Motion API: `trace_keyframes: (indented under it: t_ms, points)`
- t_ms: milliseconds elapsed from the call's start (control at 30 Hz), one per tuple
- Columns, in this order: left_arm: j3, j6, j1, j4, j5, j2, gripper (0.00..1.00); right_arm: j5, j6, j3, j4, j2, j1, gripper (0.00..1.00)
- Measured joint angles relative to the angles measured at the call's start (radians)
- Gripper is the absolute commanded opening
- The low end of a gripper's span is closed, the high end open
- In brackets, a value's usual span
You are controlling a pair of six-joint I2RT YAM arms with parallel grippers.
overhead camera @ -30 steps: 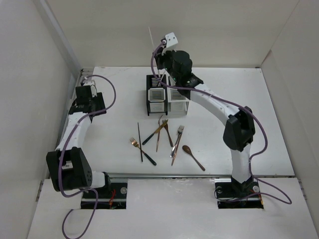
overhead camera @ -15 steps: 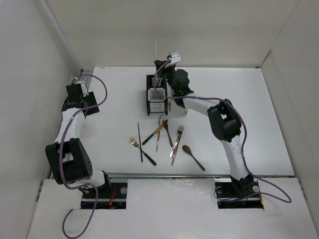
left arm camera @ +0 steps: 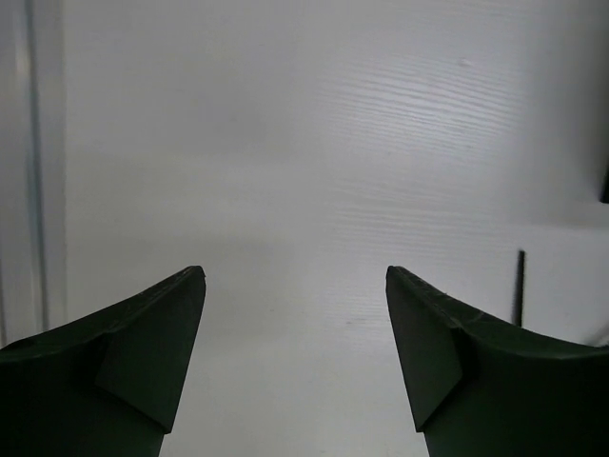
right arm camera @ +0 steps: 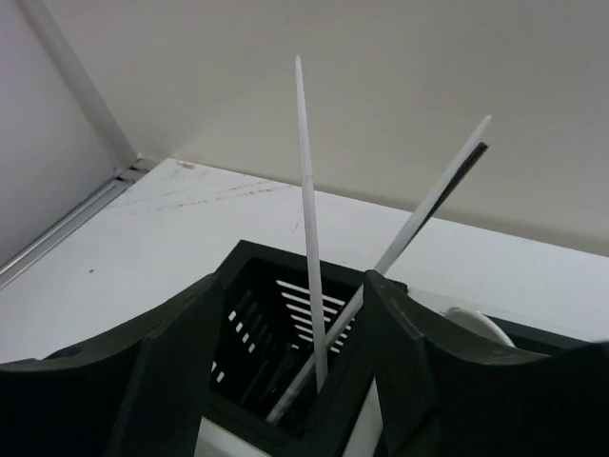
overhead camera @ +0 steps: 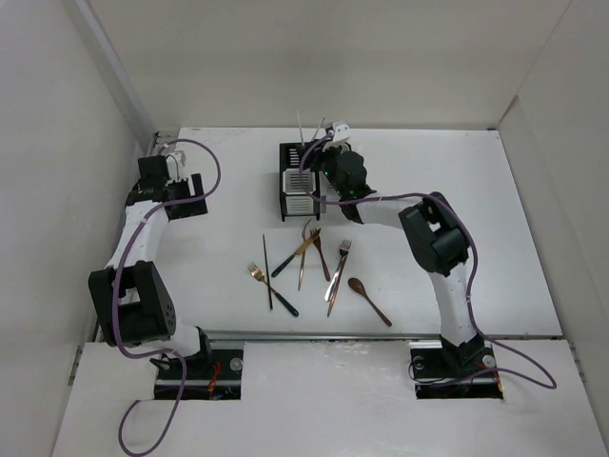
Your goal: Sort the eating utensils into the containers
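The black container (overhead camera: pixel 295 195) stands at the back of the table, and its white partner is mostly hidden behind my right arm. My right gripper (overhead camera: pixel 309 160) hangs just above the black container (right arm camera: pixel 285 314), open. Two thin white chopsticks (right arm camera: pixel 306 190) lean upright inside the container, between the fingers (right arm camera: pixel 171 362) but free of them. Loose utensils lie mid-table: a gold fork (overhead camera: pixel 255 273), a black chopstick (overhead camera: pixel 267 271), a copper spoon (overhead camera: pixel 369 300) and other forks (overhead camera: pixel 340 259). My left gripper (overhead camera: pixel 195 190) is at the far left, open and empty (left arm camera: pixel 295 276).
A white spoon bowl (right arm camera: pixel 476 324) shows in the neighbouring compartment to the right of the black one. White walls close the table on the left, back and right. A black chopstick end (left arm camera: pixel 519 286) shows past my left gripper's right finger.
My right gripper came down over the black container and opened, letting go of the white chopstick, which now stands inside. The left gripper shifted slightly and its jaws widened.
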Motion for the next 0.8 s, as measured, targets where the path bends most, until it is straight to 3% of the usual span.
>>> trace_keyframes:
  t_ms: [300, 500, 767, 800]
  points:
    - [0.032, 0.076, -0.217, -0.082, 0.113, 0.003, 0.74, 0.061, 0.025, -0.167, 0.011, -0.280, 0.003, 0.77]
    - [0.027, 0.098, -0.416, -0.119, 0.127, 0.019, 0.74, 0.149, 0.029, -0.188, -0.133, -0.482, 0.028, 0.77]
    - [-0.002, 0.099, -0.596, -0.167, 0.118, 0.108, 0.56, 0.317, 0.031, -0.415, -0.310, -0.787, 0.115, 0.77]
    - [-0.004, 0.098, -0.601, -0.175, 0.111, 0.117, 0.50, 0.337, 0.031, -0.444, -0.329, -0.818, 0.130, 0.77]
